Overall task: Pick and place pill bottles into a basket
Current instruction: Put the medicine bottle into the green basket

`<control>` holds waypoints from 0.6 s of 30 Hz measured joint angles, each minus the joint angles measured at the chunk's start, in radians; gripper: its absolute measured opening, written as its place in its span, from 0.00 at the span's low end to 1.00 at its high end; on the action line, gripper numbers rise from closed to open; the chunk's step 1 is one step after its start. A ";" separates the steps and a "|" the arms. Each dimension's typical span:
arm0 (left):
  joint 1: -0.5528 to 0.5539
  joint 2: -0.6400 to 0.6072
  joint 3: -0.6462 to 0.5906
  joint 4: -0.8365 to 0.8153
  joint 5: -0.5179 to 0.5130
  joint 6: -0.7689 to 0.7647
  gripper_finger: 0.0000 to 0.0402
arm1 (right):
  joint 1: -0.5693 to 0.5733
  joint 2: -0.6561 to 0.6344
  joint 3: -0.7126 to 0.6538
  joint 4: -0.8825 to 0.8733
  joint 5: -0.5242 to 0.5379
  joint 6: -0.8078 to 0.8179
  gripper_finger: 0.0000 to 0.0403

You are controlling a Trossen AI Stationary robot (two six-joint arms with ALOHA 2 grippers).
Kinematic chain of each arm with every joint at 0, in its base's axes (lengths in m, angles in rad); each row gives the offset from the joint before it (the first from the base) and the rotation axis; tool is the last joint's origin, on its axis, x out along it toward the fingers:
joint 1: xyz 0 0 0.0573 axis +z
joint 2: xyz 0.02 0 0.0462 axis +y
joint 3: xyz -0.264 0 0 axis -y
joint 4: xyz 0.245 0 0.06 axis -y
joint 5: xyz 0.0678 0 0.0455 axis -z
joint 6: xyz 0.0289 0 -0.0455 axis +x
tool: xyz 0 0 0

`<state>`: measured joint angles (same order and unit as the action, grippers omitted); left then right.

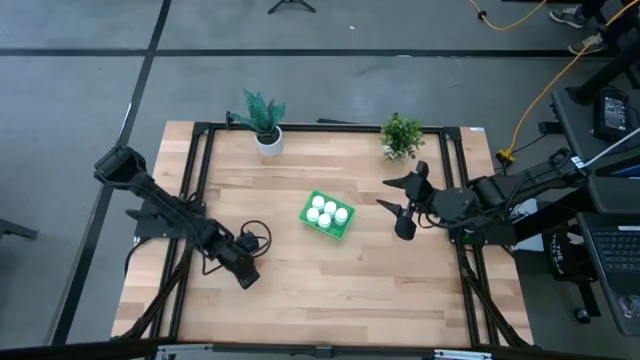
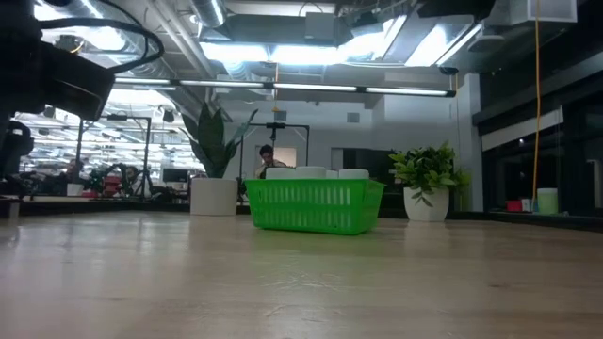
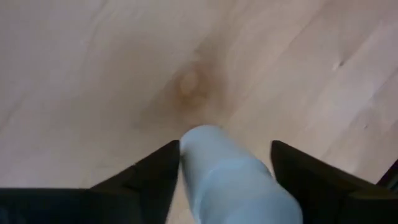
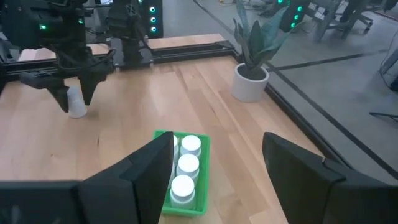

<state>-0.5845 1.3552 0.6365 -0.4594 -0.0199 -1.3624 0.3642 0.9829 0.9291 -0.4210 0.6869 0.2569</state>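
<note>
The green basket (image 1: pixel 345 230) stands mid-table with several white pill bottles (image 1: pixel 325 212) upright in it; it also shows in the low view (image 2: pixel 316 207) and the right wrist view (image 4: pixel 205 174). One more white pill bottle (image 3: pixel 217 168) stands upright on the table near the front left (image 4: pixel 77 107). My left gripper (image 1: pixel 247 275) comes down over it, open, one finger on each side (image 3: pixel 227 146). My right gripper (image 1: pixel 387 195) is open and empty above the table, right of the basket, facing it (image 4: pixel 217 137). My left gripper's fingers point down on either side of the lone bottle's body. One finger (image 3: pixel 163 163) lies close against its side and the other (image 3: pixel 292 165) stands off with a gap. I cannot tell whether the near finger touches it.
Two potted plants stand at the far edge, one in a white pot (image 1: pixel 267 128) and one bushy (image 1: pixel 402 135). A black frame rail (image 1: pixel 195 180) runs along the table's sides. A black cable (image 1: pixel 258 236) loops beside my left gripper. Bare wood lies between the lone bottle and the basket.
</note>
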 joint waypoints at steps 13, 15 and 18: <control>0.000 0.000 0.000 0.006 0.047 0.035 0.41 | -0.002 0.000 0.000 -0.002 -0.011 -0.005 0.61; 0.000 0.000 0.000 0.012 0.047 0.040 0.41 | -0.002 0.000 0.000 -0.002 -0.011 -0.005 0.61; 0.000 0.000 0.000 0.015 0.046 0.041 0.41 | -0.002 0.000 0.000 -0.002 -0.011 -0.005 0.61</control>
<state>-0.5842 1.3552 0.6365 -0.4442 0.0257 -1.3216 0.3626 0.9833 0.9291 -0.4232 0.6758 0.2523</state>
